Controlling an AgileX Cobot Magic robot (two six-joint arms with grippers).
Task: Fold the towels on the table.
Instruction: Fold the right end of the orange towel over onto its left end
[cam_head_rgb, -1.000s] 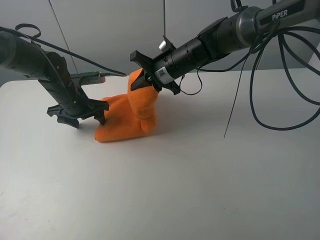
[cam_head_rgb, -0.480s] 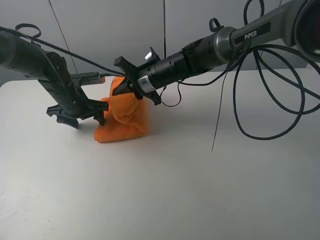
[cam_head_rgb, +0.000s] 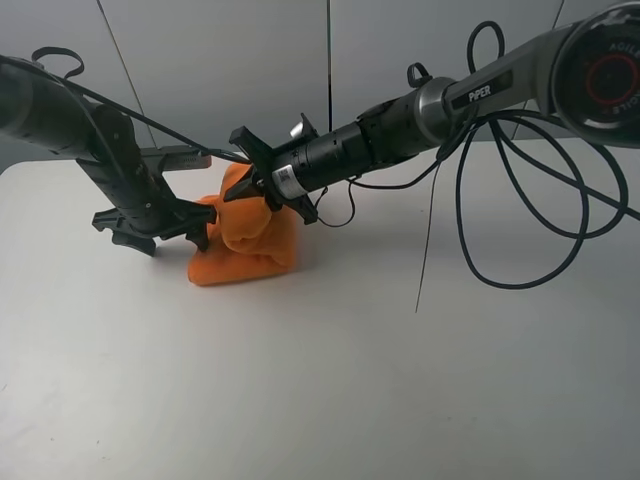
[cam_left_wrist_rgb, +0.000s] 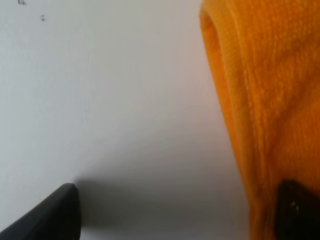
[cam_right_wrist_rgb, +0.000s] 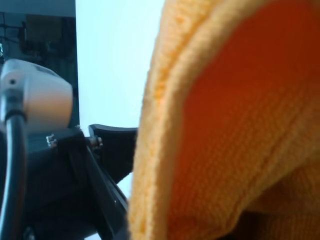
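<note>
The orange towel lies bunched in a heap on the white table, left of centre at the back. My right gripper reaches across from the right and is shut on an upper fold of the towel, holding it raised over the heap. The towel fills the right part of the right wrist view. My left gripper is open and low on the table at the towel's left edge. In the left wrist view its two fingertips stand wide apart, one fingertip against the towel's hem.
Black cables loop down from the right arm over the back right of the table, and a thin one hangs near the table's middle. A grey wall stands behind the table.
My right gripper has carried the held fold of the towel leftward and lower, over the heap toward the left gripper. The left arm has stayed put.
</note>
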